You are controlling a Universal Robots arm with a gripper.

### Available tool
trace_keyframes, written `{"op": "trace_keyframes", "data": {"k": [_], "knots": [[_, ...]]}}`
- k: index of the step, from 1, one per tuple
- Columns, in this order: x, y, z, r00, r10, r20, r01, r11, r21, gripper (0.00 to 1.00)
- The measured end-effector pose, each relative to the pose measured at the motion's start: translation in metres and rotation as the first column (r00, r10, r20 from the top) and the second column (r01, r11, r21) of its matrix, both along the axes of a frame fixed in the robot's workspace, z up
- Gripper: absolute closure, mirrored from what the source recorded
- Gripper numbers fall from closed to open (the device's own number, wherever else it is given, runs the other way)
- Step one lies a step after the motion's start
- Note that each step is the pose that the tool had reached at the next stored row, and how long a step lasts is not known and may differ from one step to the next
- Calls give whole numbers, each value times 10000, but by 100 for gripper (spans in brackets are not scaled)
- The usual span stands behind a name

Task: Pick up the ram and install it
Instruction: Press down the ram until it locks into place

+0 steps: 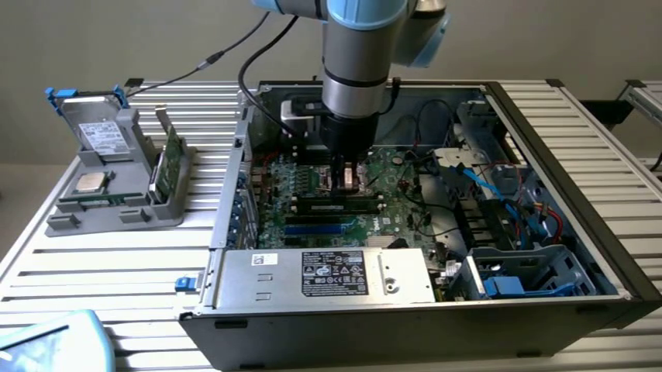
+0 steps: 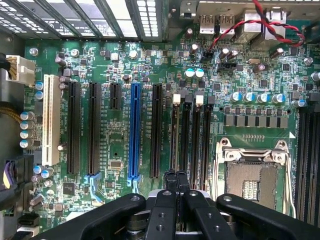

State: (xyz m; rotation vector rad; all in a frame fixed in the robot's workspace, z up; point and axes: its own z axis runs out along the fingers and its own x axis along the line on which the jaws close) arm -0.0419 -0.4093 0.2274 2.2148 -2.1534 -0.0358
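Closest to me, the open case sits on the slatted counter. Its grey power supply lies along the near wall, with a bundle of blue and red cables at about three o'clock from it.

Past the supply is the green motherboard. A blue slot runs across it. Just beyond that slot the ram, a thin green stick with dark chips, lies along the black slots. I cannot tell whether it is fully seated.

The arm reaches straight down into the case, and the pincer hangs at twelve o'clock of the ram, right by its far edge. I cannot see whether the two touch. In the wrist view the pincer has its two black fingers pressed together with nothing between them. They sit low over the narrow black slots, with the open processor socket alongside.

Outside the case at nine o'clock, a grey tray holds a broader green card on edge. A drive stands in a blue-tabbed bracket at its far end.
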Motion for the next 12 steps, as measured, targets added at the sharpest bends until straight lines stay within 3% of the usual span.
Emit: {"op": "trace_keyframes", "data": {"k": [12], "knots": [[-3,1,-14,10000,0,6,0,10000,5,89]]}}
